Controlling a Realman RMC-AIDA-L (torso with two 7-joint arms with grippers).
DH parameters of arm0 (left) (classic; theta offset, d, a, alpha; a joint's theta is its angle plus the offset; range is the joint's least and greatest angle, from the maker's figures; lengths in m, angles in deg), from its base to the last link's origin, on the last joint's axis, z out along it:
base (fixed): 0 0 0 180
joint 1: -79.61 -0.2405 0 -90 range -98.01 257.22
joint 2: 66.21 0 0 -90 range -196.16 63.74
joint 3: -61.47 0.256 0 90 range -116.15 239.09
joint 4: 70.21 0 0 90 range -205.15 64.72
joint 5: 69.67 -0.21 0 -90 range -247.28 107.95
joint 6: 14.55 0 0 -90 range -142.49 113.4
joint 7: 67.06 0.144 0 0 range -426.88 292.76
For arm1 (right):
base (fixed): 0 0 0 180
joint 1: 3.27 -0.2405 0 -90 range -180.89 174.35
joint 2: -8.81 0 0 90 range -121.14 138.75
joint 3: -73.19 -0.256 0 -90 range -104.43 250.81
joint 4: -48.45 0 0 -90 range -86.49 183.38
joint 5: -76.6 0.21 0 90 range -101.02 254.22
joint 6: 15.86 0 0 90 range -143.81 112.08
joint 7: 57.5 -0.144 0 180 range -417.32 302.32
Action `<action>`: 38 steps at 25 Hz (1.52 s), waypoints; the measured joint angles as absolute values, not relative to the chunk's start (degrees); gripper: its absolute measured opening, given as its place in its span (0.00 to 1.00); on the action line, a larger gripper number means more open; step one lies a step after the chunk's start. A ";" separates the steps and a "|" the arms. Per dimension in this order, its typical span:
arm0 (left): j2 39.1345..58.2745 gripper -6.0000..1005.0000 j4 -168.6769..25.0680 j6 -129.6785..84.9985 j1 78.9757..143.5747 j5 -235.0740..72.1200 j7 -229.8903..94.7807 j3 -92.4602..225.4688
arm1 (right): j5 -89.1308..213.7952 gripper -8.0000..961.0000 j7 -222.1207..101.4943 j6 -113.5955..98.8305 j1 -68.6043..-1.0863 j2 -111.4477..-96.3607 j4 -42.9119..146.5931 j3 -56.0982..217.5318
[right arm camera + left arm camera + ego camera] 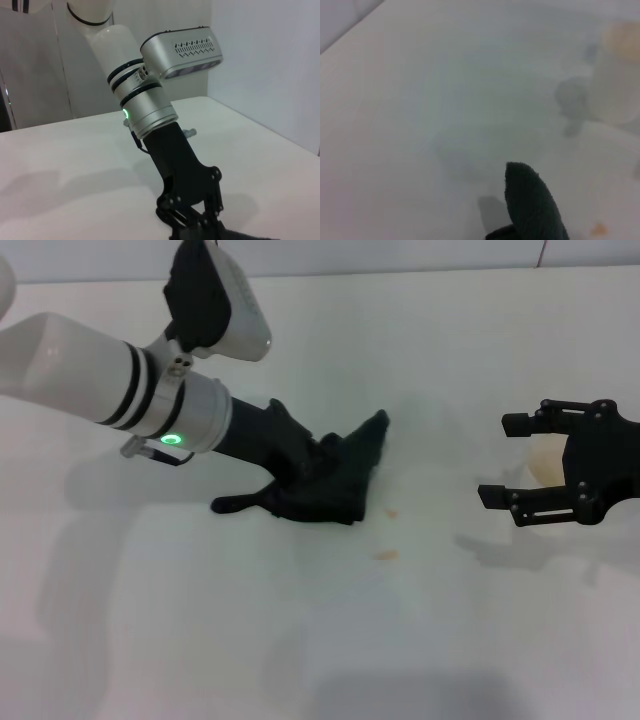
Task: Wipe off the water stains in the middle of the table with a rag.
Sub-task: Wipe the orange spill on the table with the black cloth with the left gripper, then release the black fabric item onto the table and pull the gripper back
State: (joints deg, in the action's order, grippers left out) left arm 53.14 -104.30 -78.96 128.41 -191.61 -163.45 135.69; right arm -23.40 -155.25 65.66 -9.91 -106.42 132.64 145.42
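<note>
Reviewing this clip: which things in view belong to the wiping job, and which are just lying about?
Part of the job:
- rag, under the left gripper
- water stains, small orange spots just beside the rag
- table

Just there:
- translucent cup, behind the right gripper, which hovers open at the side

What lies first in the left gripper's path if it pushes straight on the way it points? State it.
The left gripper, down on the table and shut on the rag, points toward the robot's right. The orange water stains lie just off that line; farther on stands the right gripper. Depth is uncertain.
</note>
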 joint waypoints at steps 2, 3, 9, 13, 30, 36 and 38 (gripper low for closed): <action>53.26 0.06 -104.30 -79.23 128.72 -189.66 -162.89 137.03 | -23.23 0.89 -155.29 65.68 -9.91 -106.42 132.64 145.43; 53.26 0.06 -104.31 -79.43 128.85 -188.20 -162.40 138.03 | -23.08 0.89 -155.29 65.69 -9.90 -106.42 132.64 145.44; 53.27 0.06 -103.97 -80.04 129.16 -183.71 -160.86 142.88 | -22.88 0.89 -155.28 65.75 -9.75 -106.42 132.64 145.51; 53.37 0.06 -103.26 -80.24 128.91 -181.08 -161.09 147.19 | -22.88 0.89 -155.27 65.79 -9.52 -106.42 132.70 145.45; 53.50 0.06 -103.69 -88.72 126.23 -179.35 -161.74 150.42 | -22.89 0.89 -155.45 65.71 -9.54 -106.42 133.26 145.53; 53.42 0.06 -103.95 -89.02 126.17 -179.37 -161.53 150.21 | -22.90 0.89 -155.49 65.50 -9.66 -106.42 133.26 145.58; 53.21 0.06 -103.97 -87.95 126.17 -179.43 -161.49 149.85 | -22.90 0.89 -155.49 65.50 -9.66 -106.42 133.26 145.58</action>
State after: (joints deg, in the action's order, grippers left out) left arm 53.21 -103.97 -87.95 126.17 -179.43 -161.49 149.85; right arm -22.90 -155.49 65.50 -9.66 -106.42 133.26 145.58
